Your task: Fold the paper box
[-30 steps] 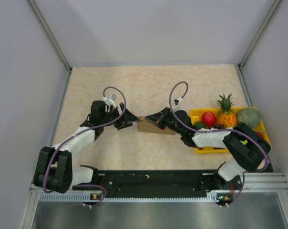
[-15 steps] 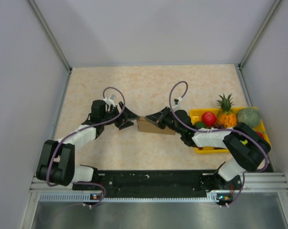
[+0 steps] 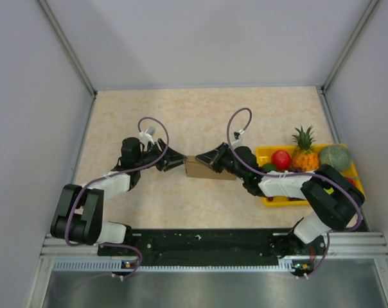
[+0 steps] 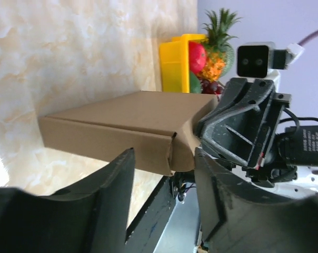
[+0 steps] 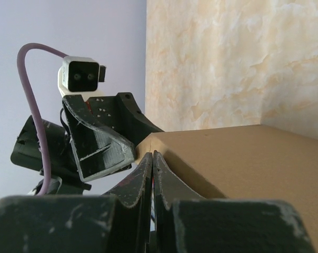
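**A:** What is hard to read on the left?

**B:** From above, the left gripper (image 3: pixel 178 162) is just a dark wedge at the left end of the paper box (image 3: pixel 207 172), and its fingers merge into one shape. Its own wrist camera shows them spread, with the box's near corner in the gap. Whether the pads touch the cardboard, I cannot tell.

**A:** And that arm's pose?

**B:** It rises from its base at the near edge, then bends right. The forearm runs low over the table (image 3: pixel 200 115) and the gripper points at the box.

**A:** Where is the box?

**B:** It lies on the table about mid-width, between the two grippers. It is a closed brown carton, and in the left wrist view an end flap stands slightly proud. From above, the other arm hides its right part.

**A:** The right side, then?

**B:** The right gripper (image 3: pixel 202 158) has its fingers pressed together, with the tips against the box's top edge. Its arm stretches leftward and lies across the yellow fruit tray (image 3: pixel 263 152), covering the tray's near left portion. A green fruit (image 3: pixel 269 168) is half hidden beside it. The red apple (image 3: pixel 281 159), pineapple (image 3: pixel 303 153) and melon (image 3: pixel 335 156) show plainly.

**A:** Anything different from a second ago?

**B:** The left jaws have drawn narrower, and that arm's lower link near the base has shifted a little. The box, the right arm and the fruit sit where they were.
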Controlling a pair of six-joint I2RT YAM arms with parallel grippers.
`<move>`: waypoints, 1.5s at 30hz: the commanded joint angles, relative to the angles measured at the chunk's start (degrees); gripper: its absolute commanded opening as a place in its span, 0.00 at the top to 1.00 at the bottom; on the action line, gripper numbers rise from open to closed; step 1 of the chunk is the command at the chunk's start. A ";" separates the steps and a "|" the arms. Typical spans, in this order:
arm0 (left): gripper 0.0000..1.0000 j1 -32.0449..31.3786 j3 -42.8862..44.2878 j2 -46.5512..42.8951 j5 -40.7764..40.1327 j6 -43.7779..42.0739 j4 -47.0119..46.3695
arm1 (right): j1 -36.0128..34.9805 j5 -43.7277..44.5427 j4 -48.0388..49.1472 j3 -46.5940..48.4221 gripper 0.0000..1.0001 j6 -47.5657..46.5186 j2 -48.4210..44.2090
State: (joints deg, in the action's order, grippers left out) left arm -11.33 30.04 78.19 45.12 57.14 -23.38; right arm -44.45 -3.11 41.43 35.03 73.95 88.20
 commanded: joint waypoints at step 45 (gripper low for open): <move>0.12 -3.87 3.88 -9.13 -11.65 -18.91 17.40 | 2.87 -4.18 -1.97 -0.93 1.00 -3.20 0.39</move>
State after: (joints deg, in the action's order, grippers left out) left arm -15.25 27.64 68.53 33.71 43.03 -16.14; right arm -43.07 -6.13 41.80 34.98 72.99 88.79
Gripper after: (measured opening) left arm 0.860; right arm 0.003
